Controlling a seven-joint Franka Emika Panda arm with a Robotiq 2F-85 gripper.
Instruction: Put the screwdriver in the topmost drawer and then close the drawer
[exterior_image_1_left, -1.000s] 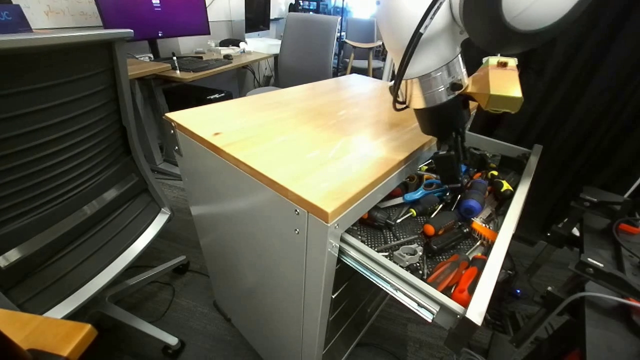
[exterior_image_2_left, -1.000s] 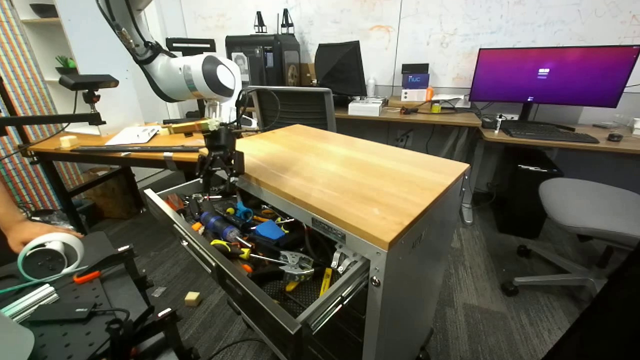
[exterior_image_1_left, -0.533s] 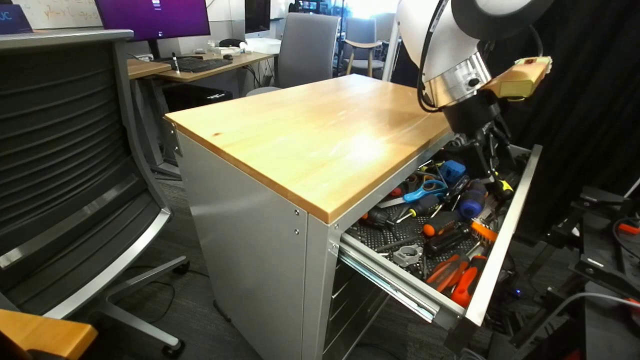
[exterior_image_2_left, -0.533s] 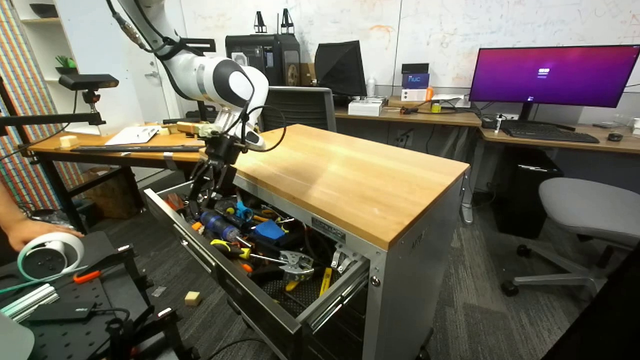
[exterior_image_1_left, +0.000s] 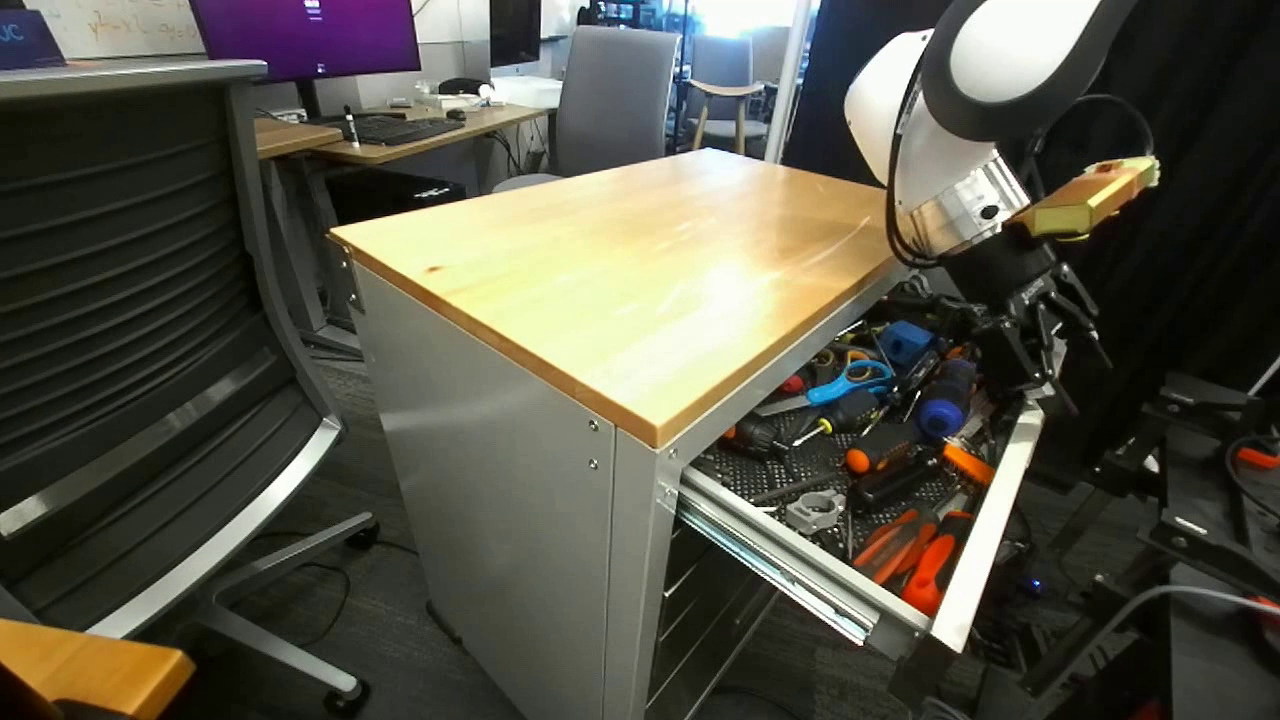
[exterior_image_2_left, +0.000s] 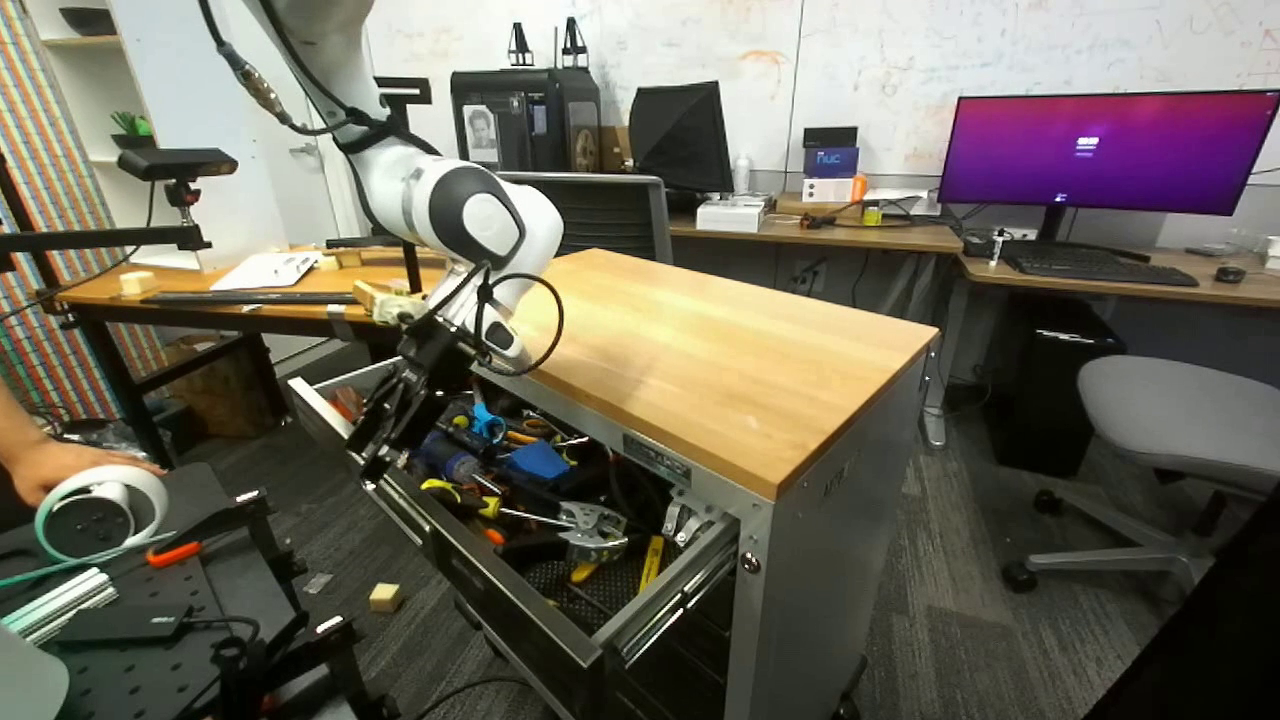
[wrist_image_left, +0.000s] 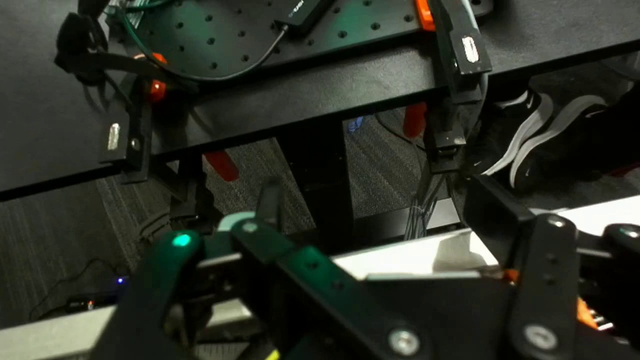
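both exterior views | topmost drawer (exterior_image_1_left: 990, 530) pulled out | inside: blue scissors (exterior_image_1_left: 832, 390), tools (exterior_image_1_left: 943, 412)

- Dark grey, streaked carpet (exterior_image_2_left: 960, 500) for a floor.
- On it: a grey cabinet (exterior_image_1_left: 500, 480) with a pale, glossy wood top (exterior_image_1_left: 600, 250), scuffed, a dark knot (exterior_image_1_left: 433, 267) near one edge.
- Apart from the cabinet: a black table (wrist_image_left: 50, 125).
- Between these: a wood block (exterior_image_2_left: 385, 597), a pale scrap (exterior_image_2_left: 318, 582) near it.
- Near the cabinet: a curved black cable (exterior_image_2_left: 490, 681).
- On wheels: a black chair (exterior_image_1_left: 120, 350) and a grey chair (exterior_image_2_left: 1180, 420).
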